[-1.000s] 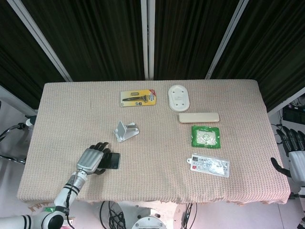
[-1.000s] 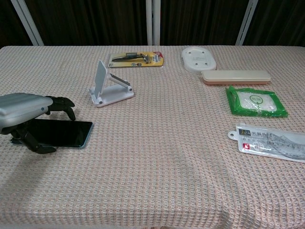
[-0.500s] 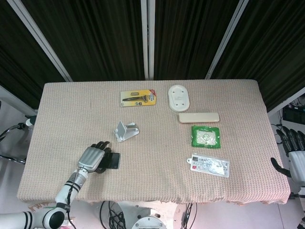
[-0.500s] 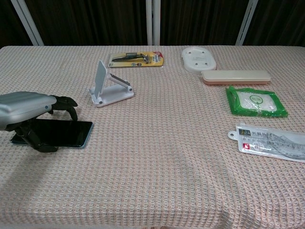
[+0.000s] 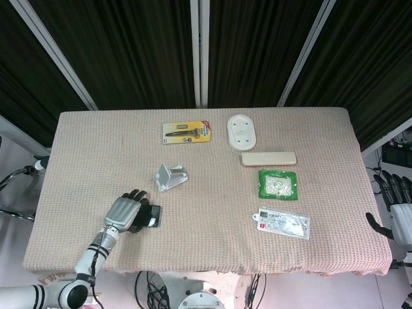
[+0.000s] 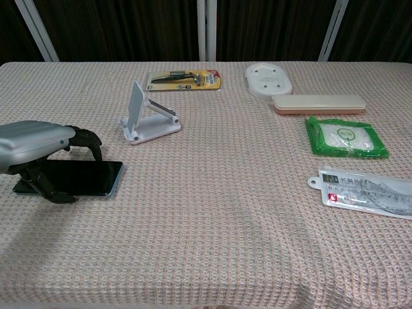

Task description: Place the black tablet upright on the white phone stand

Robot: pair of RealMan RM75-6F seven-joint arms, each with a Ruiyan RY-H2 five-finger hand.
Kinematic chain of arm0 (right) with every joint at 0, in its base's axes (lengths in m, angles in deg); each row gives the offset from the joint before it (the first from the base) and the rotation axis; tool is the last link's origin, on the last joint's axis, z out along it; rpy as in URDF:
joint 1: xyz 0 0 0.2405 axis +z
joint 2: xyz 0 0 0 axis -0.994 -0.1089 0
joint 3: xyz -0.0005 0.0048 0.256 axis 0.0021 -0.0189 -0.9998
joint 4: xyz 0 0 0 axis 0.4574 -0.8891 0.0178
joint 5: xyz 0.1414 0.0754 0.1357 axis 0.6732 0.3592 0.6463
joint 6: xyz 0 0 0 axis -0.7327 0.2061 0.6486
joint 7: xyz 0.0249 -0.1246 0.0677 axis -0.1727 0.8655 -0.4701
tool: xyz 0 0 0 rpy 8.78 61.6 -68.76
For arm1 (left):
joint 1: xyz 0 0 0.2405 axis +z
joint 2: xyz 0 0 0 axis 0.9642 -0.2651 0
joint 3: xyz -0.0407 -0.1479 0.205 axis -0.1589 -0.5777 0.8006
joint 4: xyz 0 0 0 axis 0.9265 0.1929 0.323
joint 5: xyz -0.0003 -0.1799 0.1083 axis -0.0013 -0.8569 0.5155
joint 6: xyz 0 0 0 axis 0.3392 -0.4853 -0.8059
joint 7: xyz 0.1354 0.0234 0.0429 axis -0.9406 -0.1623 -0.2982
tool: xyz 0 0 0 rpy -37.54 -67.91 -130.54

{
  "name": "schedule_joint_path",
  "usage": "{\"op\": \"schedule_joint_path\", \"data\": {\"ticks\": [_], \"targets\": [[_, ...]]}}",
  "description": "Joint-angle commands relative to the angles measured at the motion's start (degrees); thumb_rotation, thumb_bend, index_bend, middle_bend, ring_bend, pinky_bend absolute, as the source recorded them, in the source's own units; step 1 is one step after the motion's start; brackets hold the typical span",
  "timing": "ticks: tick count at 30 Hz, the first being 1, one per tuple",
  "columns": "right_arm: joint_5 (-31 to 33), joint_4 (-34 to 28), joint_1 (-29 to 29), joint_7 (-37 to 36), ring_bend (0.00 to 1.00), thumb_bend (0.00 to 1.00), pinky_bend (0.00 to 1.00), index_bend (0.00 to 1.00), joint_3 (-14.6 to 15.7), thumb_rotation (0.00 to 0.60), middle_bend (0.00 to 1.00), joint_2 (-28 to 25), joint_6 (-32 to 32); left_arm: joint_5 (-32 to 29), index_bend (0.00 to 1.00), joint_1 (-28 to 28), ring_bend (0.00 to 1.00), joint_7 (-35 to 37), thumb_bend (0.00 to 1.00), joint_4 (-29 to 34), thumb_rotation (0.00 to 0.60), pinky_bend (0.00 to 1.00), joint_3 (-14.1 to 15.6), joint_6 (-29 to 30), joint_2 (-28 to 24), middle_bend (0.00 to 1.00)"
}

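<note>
The black tablet (image 6: 84, 178) lies low at the table's front left, its right half showing past my left hand (image 6: 35, 145). That hand arches over it, fingers curled on the far edge and thumb on the near edge, gripping it. In the head view the tablet (image 5: 153, 216) looks narrow beside the left hand (image 5: 123, 214). The white phone stand (image 6: 145, 119) stands apart, up and to the right of the hand; the head view shows the stand (image 5: 169, 177) with nothing on it. My right hand (image 5: 399, 206) hangs off the table's right edge, fingers apart, holding nothing.
A yellow razor pack (image 5: 187, 132) and a white oval dish (image 5: 241, 131) lie at the back. A beige case (image 5: 268, 158), a green packet (image 5: 277, 184) and a clear packet (image 5: 283, 223) lie on the right side of the woven cloth.
My left hand has closed tighter around the tablet, and the tablet has shifted slightly left and away from the front edge. The right hand has not moved.
</note>
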Motion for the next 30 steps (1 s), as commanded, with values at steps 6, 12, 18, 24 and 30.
{"op": "schedule_joint_path", "data": {"ticks": [6, 12, 18, 24, 30], "targets": [[0.1, 0.2, 0.0, 0.0, 0.00, 0.21, 0.00, 0.00, 0.0, 0.600, 0.00, 0.2, 0.2, 0.3, 0.57, 0.3, 0.11, -0.8, 0.18, 1.5, 0.600, 0.23, 0.3, 2.0, -0.4, 0.42], [0.3, 0.2, 0.0, -0.1, 0.00, 0.21, 0.00, 0.00, 0.0, 0.600, 0.00, 0.2, 0.2, 2.2, 0.58, 1.0, 0.21, 0.8, 0.20, 1.1, 0.600, 0.24, 0.1, 4.1, -0.1, 0.58], [0.3, 0.3, -0.1, -0.3, 0.00, 0.21, 0.00, 0.00, 0.0, 0.600, 0.00, 0.1, 0.2, 6.1, 0.61, 2.6, 0.27, 4.9, 0.22, 0.7, 0.600, 0.25, -0.4, 7.4, -0.9, 0.66], [0.3, 0.3, -0.1, -0.4, 0.00, 0.21, 0.00, 0.00, -0.1, 0.600, 0.00, 0.0, 0.2, 10.4, 0.64, 5.3, 0.29, 15.4, 0.22, 1.7, 0.600, 0.26, -2.7, 12.2, -3.2, 0.69], [0.4, 0.3, 0.1, -0.4, 0.00, 0.21, 0.00, 0.00, -0.1, 0.600, 0.00, 0.2, 0.6, 10.7, 0.65, 7.9, 0.32, 29.9, 0.22, 2.3, 0.600, 0.25, -8.1, 17.0, -1.8, 0.70]]}}
